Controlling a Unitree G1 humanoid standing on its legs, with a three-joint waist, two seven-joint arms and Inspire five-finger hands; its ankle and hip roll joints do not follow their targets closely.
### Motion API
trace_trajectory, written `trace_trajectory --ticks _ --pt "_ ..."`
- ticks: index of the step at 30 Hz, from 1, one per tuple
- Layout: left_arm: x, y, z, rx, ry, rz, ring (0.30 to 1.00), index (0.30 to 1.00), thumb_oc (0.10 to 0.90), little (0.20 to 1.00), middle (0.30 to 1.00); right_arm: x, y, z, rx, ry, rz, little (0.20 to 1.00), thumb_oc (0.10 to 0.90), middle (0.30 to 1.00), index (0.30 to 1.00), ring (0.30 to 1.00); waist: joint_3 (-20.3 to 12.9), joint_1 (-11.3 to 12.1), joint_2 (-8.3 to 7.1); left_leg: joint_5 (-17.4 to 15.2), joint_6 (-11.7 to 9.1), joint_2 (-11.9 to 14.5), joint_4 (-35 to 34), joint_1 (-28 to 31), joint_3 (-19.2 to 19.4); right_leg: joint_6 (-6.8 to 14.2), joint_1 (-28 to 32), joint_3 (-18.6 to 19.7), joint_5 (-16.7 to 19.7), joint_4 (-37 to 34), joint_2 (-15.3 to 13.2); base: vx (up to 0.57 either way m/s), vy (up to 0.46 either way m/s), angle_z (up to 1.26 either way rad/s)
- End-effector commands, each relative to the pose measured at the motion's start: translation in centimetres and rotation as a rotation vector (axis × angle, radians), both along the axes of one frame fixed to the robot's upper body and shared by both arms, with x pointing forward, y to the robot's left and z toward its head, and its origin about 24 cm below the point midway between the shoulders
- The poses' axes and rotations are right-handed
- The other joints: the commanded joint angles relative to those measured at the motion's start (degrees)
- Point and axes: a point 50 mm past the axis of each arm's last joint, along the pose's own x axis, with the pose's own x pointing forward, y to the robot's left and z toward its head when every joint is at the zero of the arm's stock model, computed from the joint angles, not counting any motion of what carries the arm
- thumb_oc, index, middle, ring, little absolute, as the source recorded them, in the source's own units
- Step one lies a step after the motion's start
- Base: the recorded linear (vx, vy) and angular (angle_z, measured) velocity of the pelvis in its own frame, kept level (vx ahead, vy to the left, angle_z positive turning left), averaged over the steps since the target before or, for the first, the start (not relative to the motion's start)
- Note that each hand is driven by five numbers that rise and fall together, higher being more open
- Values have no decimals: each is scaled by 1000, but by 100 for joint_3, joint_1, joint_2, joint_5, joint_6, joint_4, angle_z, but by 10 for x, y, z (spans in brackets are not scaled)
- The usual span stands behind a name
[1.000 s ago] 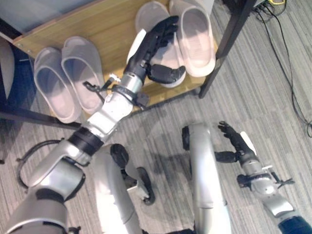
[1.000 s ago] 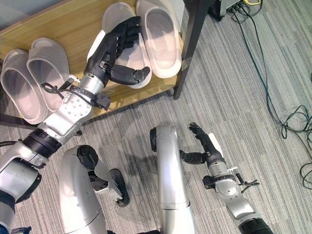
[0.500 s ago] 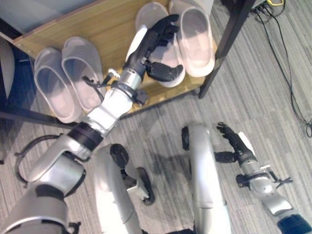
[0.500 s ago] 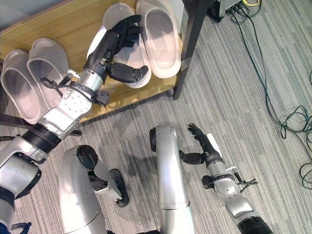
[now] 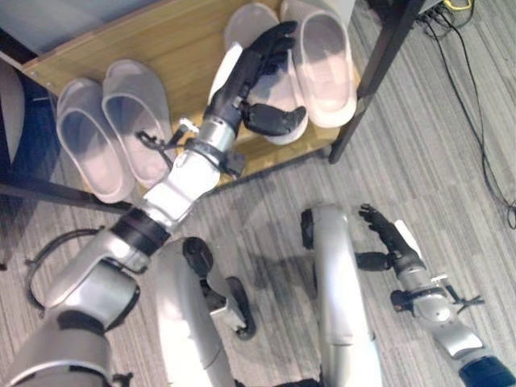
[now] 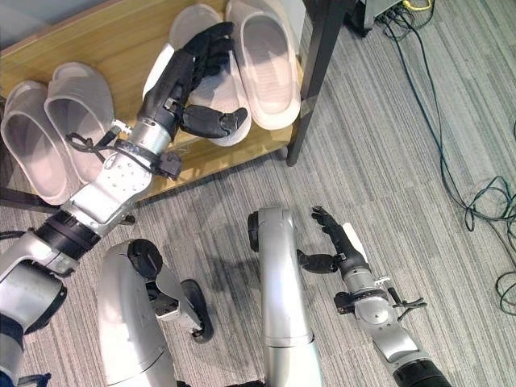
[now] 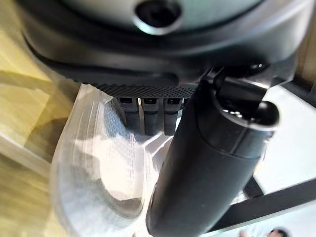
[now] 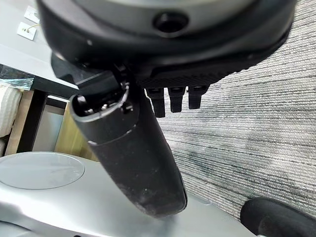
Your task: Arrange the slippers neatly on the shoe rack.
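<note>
While the left robot hand (image 5: 256, 76) lies with straight fingers on a pale slipper (image 5: 278, 97) on the shoe rack (image 5: 177, 48), the right robot hand (image 5: 387, 238) hangs relaxed above the carpet (image 5: 419, 145).

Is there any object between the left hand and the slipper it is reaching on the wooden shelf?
Nothing visible. The left hand is already over the pale slipper on the wooden shoe rack shelf, fingers straight.

Head eyes look down, sharing shoe rack (image 5: 161, 48); wrist views seemingly close.
</note>
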Motion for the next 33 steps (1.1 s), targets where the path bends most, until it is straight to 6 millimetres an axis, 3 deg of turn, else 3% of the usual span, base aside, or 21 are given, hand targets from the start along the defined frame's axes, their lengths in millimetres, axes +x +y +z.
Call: trace_trajectory --ticks 1,15,21,24,27,29,30,31,32,33 --pt "-38 7 78 -149 -343 -110 900 900 800 900 900 8 11 36 12 -191 62 900 800 900 900 900 -178 165 -127 235 -386 -152 -315 -146 -476 -220 306 459 -101 0 -470 0 0 0" --pt "-99 8 79 -212 -482 -322 900 900 800 900 900 -1 6 32 3 -186 33 900 800 900 900 900 -178 314 -67 203 -384 -193 -333 -146 -498 -237 306 436 -73 -11 -474 0 0 0" --pt "-101 16 60 -224 -441 -292 900 900 800 900 900 1 5 33 -28 -202 18 900 800 900 900 900 -178 420 -101 250 -421 -181 -534 -146 -501 -310 306 423 150 -227 -375 5 2 0" --pt "-99 23 51 -226 -426 -250 900 900 800 900 900 9 3 43 -44 -253 -8 900 800 900 900 900 -178 596 -136 421 -405 -129 -1307 -146 -445 -369 306 248 410 -995 -340 -73 29 -3" --pt "-99 37 43 -238 -422 -189 900 900 800 900 900 25 -3 69 -76 -366 -45 900 800 900 900 900 -178 882 -96 1033 -349 -146 -2784 -146 -424 -328 307 -144 1034 -2475 -234 -268 79 -33" --pt "-98 42 39 -242 -412 -170 900 900 800 900 900 27 -3 76 -78 -396 -52 900 800 900 900 900 -187 905 -35 1262 -334 -141 -3115 -146 -438 -347 309 -299 1212 -2885 -268 -178 18 -36" --pt "-91 47 13 -280 -302 -140 900 900 800 900 900 27 -2 73 -68 -391 -59 900 800 900 900 900 -600 930 85 1559 -313 -140 -3759 -146 -504 -300 368 -599 1421 -3616 -396 -92 25 -11" --pt "-91 47 13 -281 -301 -139 900 900 800 900 900 26 -2 73 -69 -389 -59 900 800 900 900 900 -618 918 104 1611 -309 -153 -3813 -146 -514 -307 380 -621 1465 -3671 -406 -154 35 -4" --pt "-86 52 -13 -287 -199 -103 900 900 800 900 900 25 -3 71 -60 -388 -61 900 800 900 900 900 -957 947 230 1908 -304 -162 -4455 -139 -593 -245 488 -913 1677 -4391 -496 -172 -7 8" --pt "-83 55 -28 -287 -144 -82 900 900 800 900 900 25 -1 68 -57 -377 -54 900 800 900 900 900 -1017 941 233 2072 -321 -179 -4870 99 -618 -250 751 -1020 1800 -4815 -490 -220 -5 9"
